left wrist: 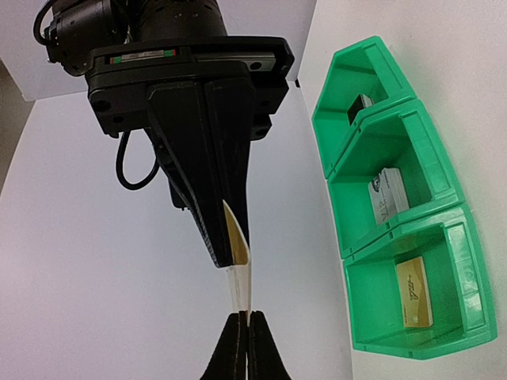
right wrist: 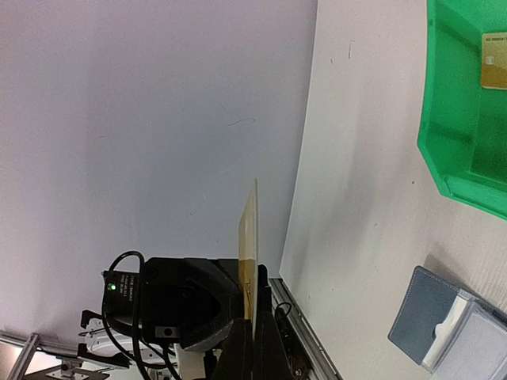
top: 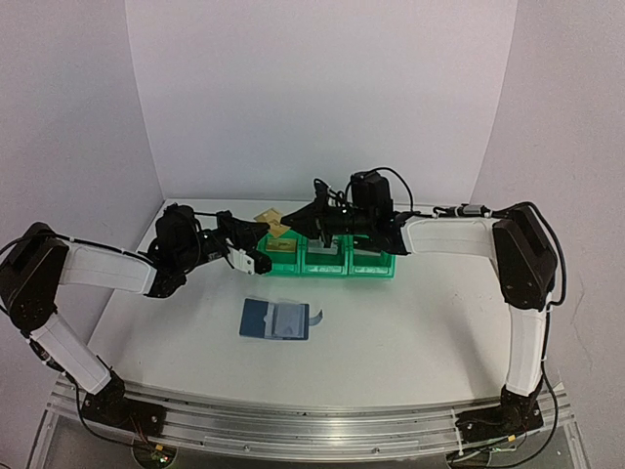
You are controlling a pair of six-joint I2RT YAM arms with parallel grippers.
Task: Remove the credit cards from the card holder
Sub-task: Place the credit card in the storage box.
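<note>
Left gripper (left wrist: 242, 342) is clamped on one end of a thin, tan-gold plastic credit card (left wrist: 240, 289). The right gripper (left wrist: 230, 253) pinches the opposite end, so the card hangs on edge in the air between them. Light, stiff and slick, it would probably twist out of a corner pinch; a deep grip across the flat faces looks safest. Nearer the bases, the square blue folding card holder (top: 259, 318) lies open on the white table (top: 410, 332), with free room around it. Beyond stand three green plastic bins (left wrist: 455, 261), a card in each; their rims are the edges to clear.
</note>
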